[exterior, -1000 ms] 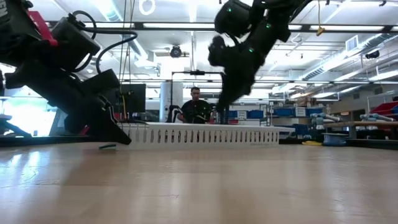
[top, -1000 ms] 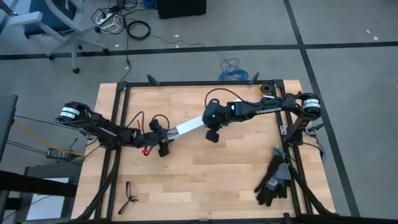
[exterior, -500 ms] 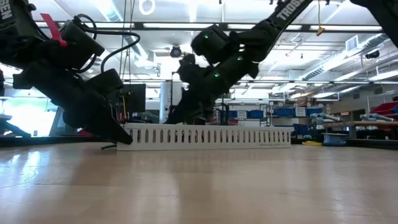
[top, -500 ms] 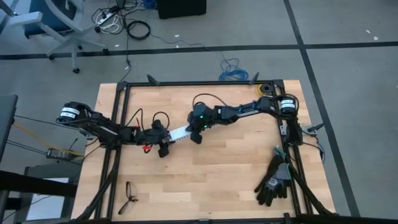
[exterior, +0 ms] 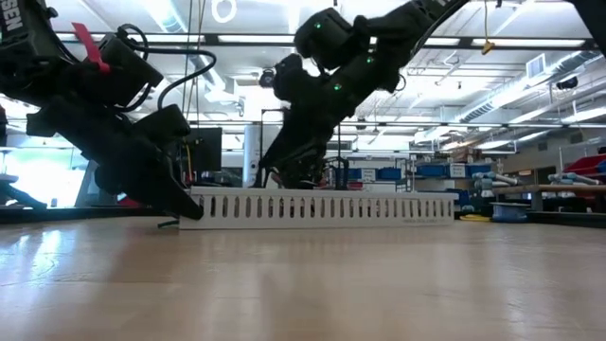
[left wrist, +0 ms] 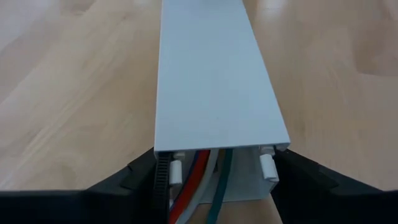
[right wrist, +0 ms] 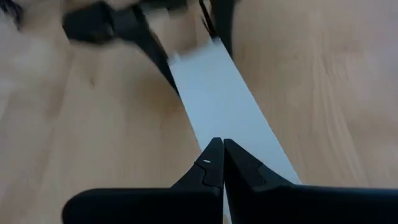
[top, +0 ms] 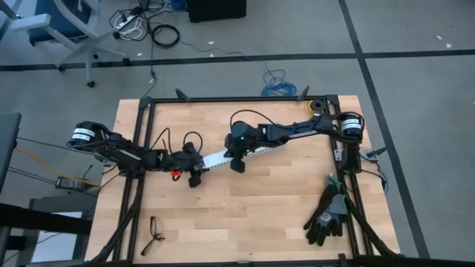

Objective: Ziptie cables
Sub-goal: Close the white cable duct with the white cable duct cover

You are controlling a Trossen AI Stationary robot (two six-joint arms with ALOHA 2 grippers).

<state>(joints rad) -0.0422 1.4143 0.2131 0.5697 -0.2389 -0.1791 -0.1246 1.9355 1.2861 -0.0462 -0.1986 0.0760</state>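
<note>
Left gripper clamps white channel end, cables inside; right gripper closed, tips above channel top.

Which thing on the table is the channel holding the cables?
Look mid-table, between the two arms. The long white channel lies there, slotted along its side, one end gripped by the left claw, with coloured cables running inside. Nothing else on the table is white and straight.
</note>
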